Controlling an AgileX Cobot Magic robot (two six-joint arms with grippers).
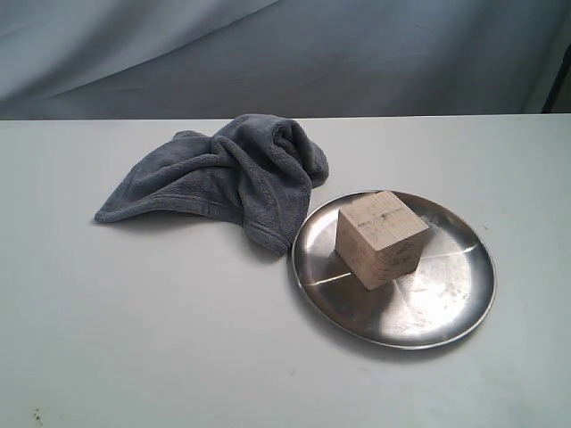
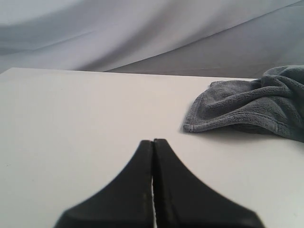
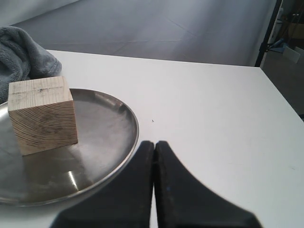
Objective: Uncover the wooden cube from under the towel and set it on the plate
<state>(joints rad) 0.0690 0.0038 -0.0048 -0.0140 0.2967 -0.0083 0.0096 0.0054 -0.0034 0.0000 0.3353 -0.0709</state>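
Note:
The wooden cube [image 1: 381, 238] stands uncovered on the steel plate [image 1: 446, 308], toward its far left part; it also shows in the right wrist view [image 3: 42, 114] on the plate [image 3: 109, 128]. The grey-blue towel [image 1: 223, 174] lies crumpled on the table just left of the plate, its hem touching the rim. In the left wrist view the towel [image 2: 251, 104] lies ahead and to one side of my left gripper [image 2: 153, 141], which is shut and empty over bare table. My right gripper [image 3: 154, 142] is shut and empty beside the plate's rim. Neither gripper shows in the exterior view.
The white table [image 1: 178, 339] ends at a far edge against a grey-blue backdrop cloth [image 1: 285, 53]. In the right wrist view the table's side edge [image 3: 280, 90] runs close by, with a dark stand [image 3: 268, 33] beyond it.

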